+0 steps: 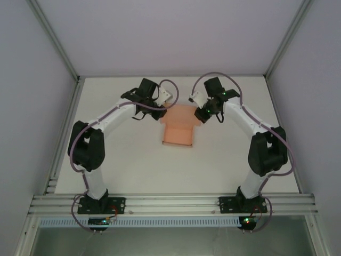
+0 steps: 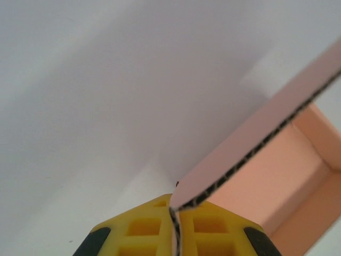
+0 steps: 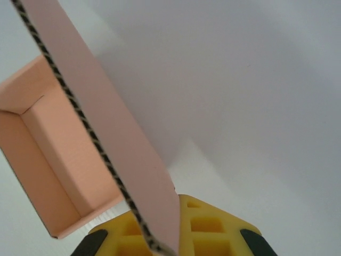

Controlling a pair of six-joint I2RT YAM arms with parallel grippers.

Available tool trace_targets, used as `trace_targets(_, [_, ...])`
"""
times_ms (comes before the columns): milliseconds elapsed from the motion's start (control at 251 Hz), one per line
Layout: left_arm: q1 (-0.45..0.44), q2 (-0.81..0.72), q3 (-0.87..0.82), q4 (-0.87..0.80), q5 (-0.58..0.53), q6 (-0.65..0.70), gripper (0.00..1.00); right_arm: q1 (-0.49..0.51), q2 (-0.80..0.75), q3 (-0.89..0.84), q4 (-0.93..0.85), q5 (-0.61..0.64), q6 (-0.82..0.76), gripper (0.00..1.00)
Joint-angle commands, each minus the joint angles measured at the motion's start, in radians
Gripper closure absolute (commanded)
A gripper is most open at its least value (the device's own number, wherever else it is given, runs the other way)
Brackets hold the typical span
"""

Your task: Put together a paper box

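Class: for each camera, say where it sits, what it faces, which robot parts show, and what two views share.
Top external: high behind left arm and right arm, facing down on table and paper box.
Left wrist: on that wrist, facing along left fingers shut on a box flap.
Right wrist: likewise, right fingers shut on another flap.
Both wrist views show the box's inside.

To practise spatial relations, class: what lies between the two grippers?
The box, as the top view shows; the left gripper and right gripper are each shut on it from opposite sides.
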Motion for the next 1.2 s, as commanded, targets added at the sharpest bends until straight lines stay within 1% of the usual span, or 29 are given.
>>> trace_targets(0, [-0.012, -0.054, 0.020, 0.048, -0.161, -0.199, 1.00, 0.019, -0.063, -0.023, 0.198, 0.131, 0.399, 0.98])
trace_targets(72, [-0.018, -0.066, -0.007, 0.108, -0.162, -0.289, 1.00, 0.034, -0.071, -0.045, 0.259, 0.181, 0.567, 0.99])
trace_targets(172, [-0.025, -0.076, -0.053, 0.195, -0.173, -0.413, 1.00, 0.052, -0.078, -0.092, 0.364, 0.268, 0.758, 0.98])
trace_targets(231, [-0.030, -0.080, -0.091, 0.262, -0.156, -0.476, 1.00, 0.055, -0.075, -0.112, 0.426, 0.268, 0.824, 0.98])
trace_targets(271, [-0.031, -0.077, -0.108, 0.293, -0.156, -0.507, 1.00, 0.064, -0.066, -0.113, 0.443, 0.294, 0.872, 0.99])
trace_targets(367, [-0.033, -0.058, -0.113, 0.342, -0.147, -0.581, 1.00, 0.089, -0.038, -0.101, 0.470, 0.321, 0.923, 0.99])
trace_targets(451, [-0.042, -0.023, -0.102, 0.380, -0.112, -0.610, 0.99, 0.118, -0.010, -0.092, 0.486, 0.358, 0.932, 0.97])
trace_targets(539, [-0.050, 0.020, -0.065, 0.378, -0.099, -0.641, 0.99, 0.140, 0.018, -0.084, 0.485, 0.386, 0.928, 0.97])
trace_targets(627, [-0.051, 0.056, -0.038, 0.378, -0.106, -0.691, 0.98, 0.152, 0.036, -0.098, 0.500, 0.387, 0.948, 0.98])
trace_targets(698, [-0.053, 0.076, -0.040, 0.400, -0.103, -0.723, 0.98, 0.155, 0.043, -0.128, 0.553, 0.384, 0.966, 0.98])
trace_targets(746, [-0.056, 0.086, -0.047, 0.417, -0.118, -0.751, 0.98, 0.156, 0.045, -0.150, 0.594, 0.411, 0.977, 0.98])
trace_targets(818, [-0.057, 0.099, -0.059, 0.449, -0.129, -0.789, 0.98, 0.165, 0.054, -0.172, 0.632, 0.417, 0.988, 0.98])
trace_targets(958, [-0.071, 0.113, -0.066, 0.491, -0.109, -0.815, 0.97, 0.192, 0.067, -0.187, 0.648, 0.452, 0.982, 0.98])
trace_targets(1090, [-0.088, 0.110, -0.076, 0.506, -0.116, -0.815, 0.98, 0.218, 0.061, -0.210, 0.666, 0.476, 0.980, 0.98])
trace_targets(1197, [-0.102, 0.104, -0.132, 0.546, -0.117, -0.839, 0.98, 0.232, 0.053, -0.253, 0.697, 0.542, 0.982, 0.98])
